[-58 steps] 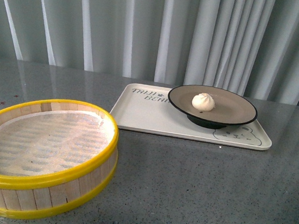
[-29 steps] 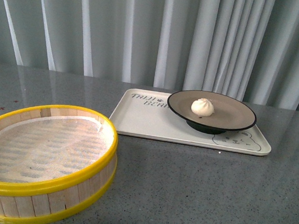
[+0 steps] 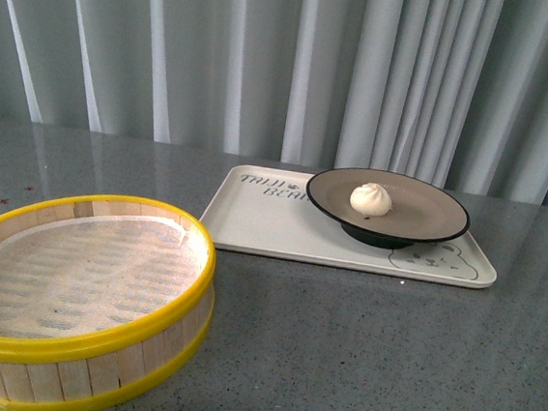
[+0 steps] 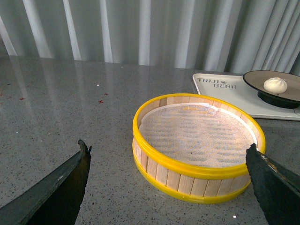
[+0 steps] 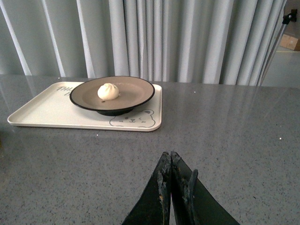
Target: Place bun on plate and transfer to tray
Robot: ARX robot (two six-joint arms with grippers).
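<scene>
Nearest me, my left end effector [image 4: 168, 187] hangs with its jaws spread wide, empty, framing the bamboo steamer basket [image 3: 76, 298], which holds nothing but its white liner. My right end effector [image 5: 174, 187] has its fingers pressed together on nothing, low over bare grey table [image 3: 356, 359]. Farther back, the bun [image 3: 372, 198] sits a little off-centre on the plate [image 3: 419, 212], and the plate stands on the tray's [image 3: 272, 227] right half, over the bear drawing. I judge both steps done; what remains is only to keep my arms clear. Open table lies between me and the tray. The plate's rim sits near the tray's far-right edge, with curtains just beyond.
</scene>
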